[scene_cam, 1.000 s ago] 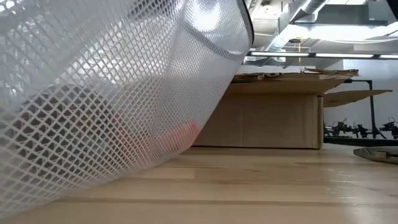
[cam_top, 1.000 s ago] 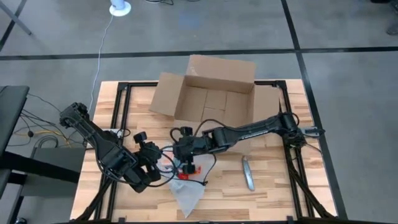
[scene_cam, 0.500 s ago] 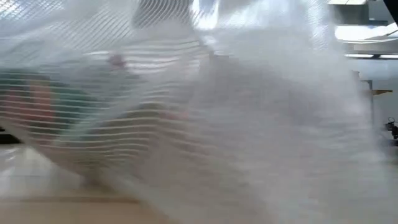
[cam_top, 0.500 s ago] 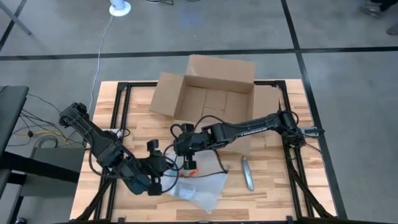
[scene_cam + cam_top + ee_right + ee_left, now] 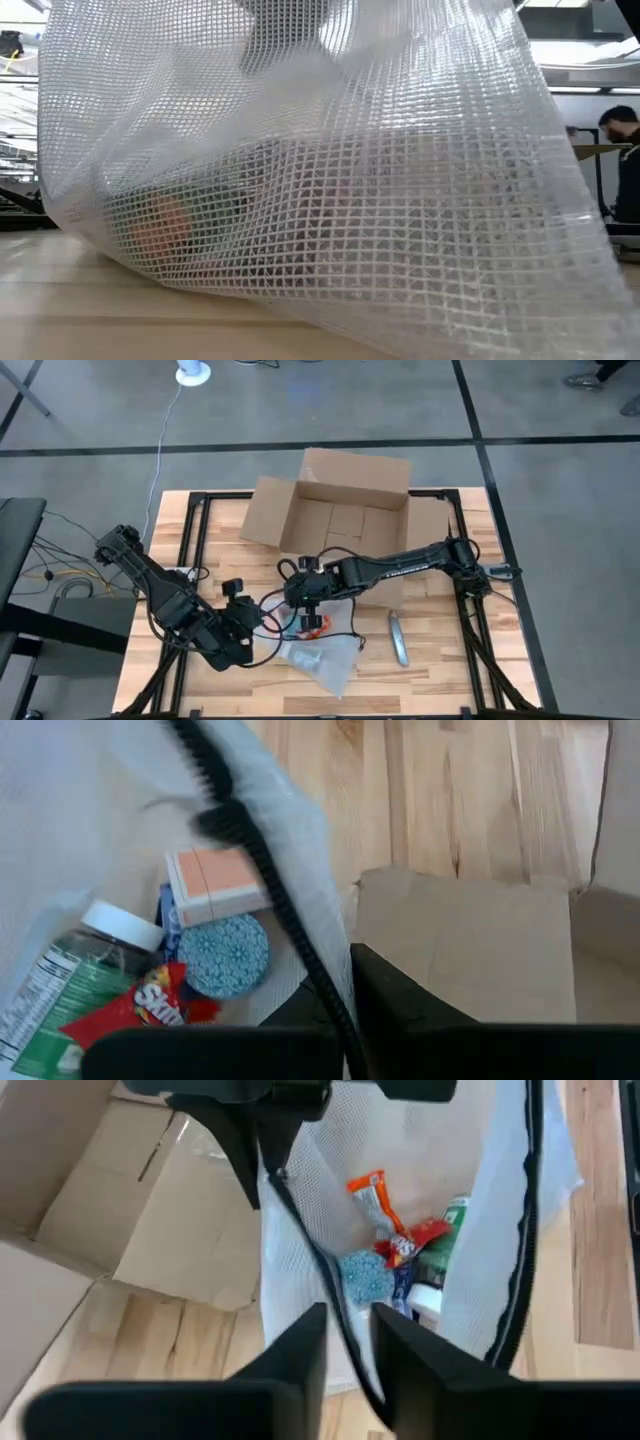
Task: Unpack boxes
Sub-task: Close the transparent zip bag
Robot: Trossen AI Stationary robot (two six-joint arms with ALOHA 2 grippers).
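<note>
The brown cardboard box (image 5: 345,510) stands open at the table's far middle, flaps spread. A clear mesh zip bag (image 5: 322,662) lies in front of it and fills the low view (image 5: 320,200). Inside are a green bottle (image 5: 60,990), a red sweets packet (image 5: 150,1005), a blue round thing (image 5: 366,1276) and an orange box (image 5: 215,885). My left gripper (image 5: 255,620) and my right gripper (image 5: 306,600) are both shut on the bag's black zip edge, close together. My left gripper pinches the bag's black zip edge (image 5: 338,1295) between its two fingers, coming in low from the table's left. The edge runs slanting through the gap, and the bag's body rests on the table. My right gripper pinches the same black zip edge (image 5: 318,975) a little farther along, reaching from the table's right. The edge runs up and away from the fingers. The bag's filled part hangs and lies below toward the near edge.
A grey oblong tool (image 5: 399,638) lies on the wood right of the bag. A black cable (image 5: 345,635) loops near the bag. A person (image 5: 622,165) shows beyond the table at the right. Bare wood lies at the near right.
The bag has swung and spread: its lower end, which pointed at the near edge, now lies more toward the table's right and covers the low view. My left gripper dipped toward the near edge and came back. Both grippers stay shut on the zip edge.
</note>
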